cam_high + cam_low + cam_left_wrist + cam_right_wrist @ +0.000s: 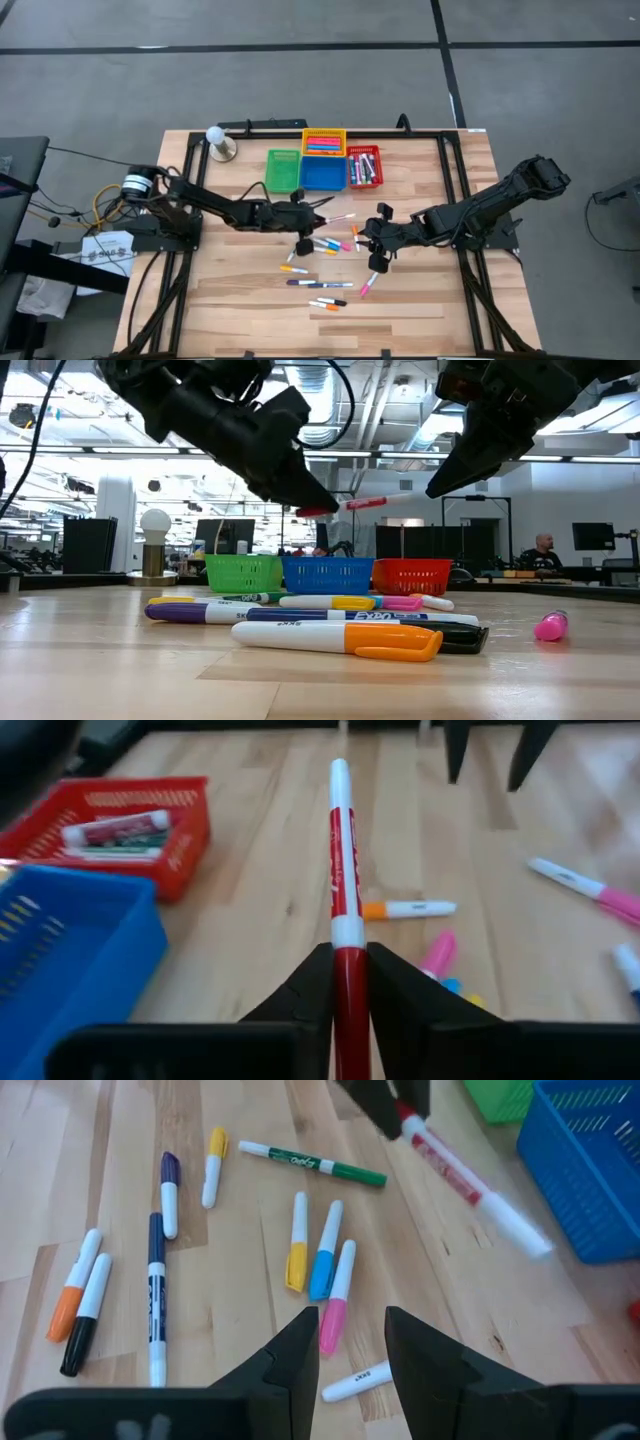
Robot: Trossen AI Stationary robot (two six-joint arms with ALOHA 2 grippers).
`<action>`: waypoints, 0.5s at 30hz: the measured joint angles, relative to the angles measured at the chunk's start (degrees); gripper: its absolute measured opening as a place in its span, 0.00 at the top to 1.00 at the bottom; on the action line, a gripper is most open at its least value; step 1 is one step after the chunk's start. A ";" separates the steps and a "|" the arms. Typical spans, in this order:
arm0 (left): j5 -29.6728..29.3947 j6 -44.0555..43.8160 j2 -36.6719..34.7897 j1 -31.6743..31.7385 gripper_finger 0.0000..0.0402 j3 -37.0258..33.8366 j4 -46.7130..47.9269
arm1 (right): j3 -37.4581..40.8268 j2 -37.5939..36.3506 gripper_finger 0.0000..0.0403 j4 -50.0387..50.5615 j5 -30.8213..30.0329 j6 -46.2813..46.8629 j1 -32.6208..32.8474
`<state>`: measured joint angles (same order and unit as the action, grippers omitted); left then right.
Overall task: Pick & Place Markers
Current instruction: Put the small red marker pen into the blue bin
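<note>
My left gripper (350, 982) pinches a red marker (342, 870) by its cap, lifted over the table (240, 300) middle near the baskets (322, 172); my right gripper (352, 1342) hangs open over loose markers (318, 1265).

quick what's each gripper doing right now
left gripper: shut on the red marker, held above the table.
right gripper: open, empty, over loose markers.

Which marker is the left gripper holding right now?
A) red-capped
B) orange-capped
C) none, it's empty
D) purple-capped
A: in the left wrist view the left gripper is shut on the red-capped marker, its white barrel pointing forward above the table; the low view shows it lifted over the markers lying there.
</note>
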<state>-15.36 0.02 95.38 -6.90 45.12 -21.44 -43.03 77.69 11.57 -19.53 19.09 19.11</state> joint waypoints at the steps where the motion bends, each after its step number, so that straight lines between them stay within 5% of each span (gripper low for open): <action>1: -0.58 1.01 -0.32 0.20 0.89 0.00 -0.18 | 0.00 0.00 0.73 -0.01 0.00 0.00 -0.01; 8: -6.07 9.54 -2.48 6.16 0.85 0.05 -0.57 | 0.00 0.00 0.73 -0.04 -0.02 0.00 0.00; 15: -1.24 16.57 -2.76 16.59 0.87 0.09 -0.44 | 0.00 0.00 0.73 0.01 -0.02 0.00 -0.01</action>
<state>-16.60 16.59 92.62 9.68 45.21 -21.89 -43.03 77.69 11.58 -19.55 19.09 19.10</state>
